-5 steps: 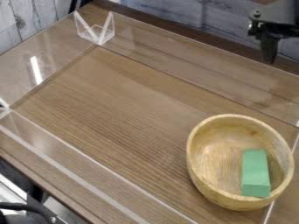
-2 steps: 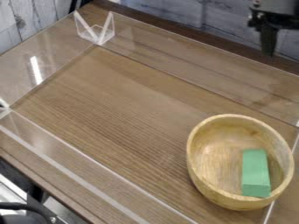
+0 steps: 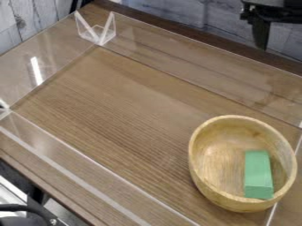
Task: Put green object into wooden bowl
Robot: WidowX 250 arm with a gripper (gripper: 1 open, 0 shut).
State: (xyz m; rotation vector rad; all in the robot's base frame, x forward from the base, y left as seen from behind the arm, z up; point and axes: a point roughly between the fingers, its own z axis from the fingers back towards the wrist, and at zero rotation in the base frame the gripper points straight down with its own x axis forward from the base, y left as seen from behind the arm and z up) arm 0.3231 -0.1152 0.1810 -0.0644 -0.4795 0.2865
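Showing your green object (image 3: 259,174) lying inside the wooden bowl (image 3: 210,152), with your gripper (image 3: 266,19) raised at the top right edge of the view.

You see the block resting inside the bowl, toward its right side (long axis running roughly top to bottom), its near end propped against the bowl's near wall. The bowl sits at the lower right of the wooden table (image 3: 118,115), just inside the clear plastic barrier (image 3: 71,53). Your gripper is well apart from the bowl, its jaws spread and holding nothing.
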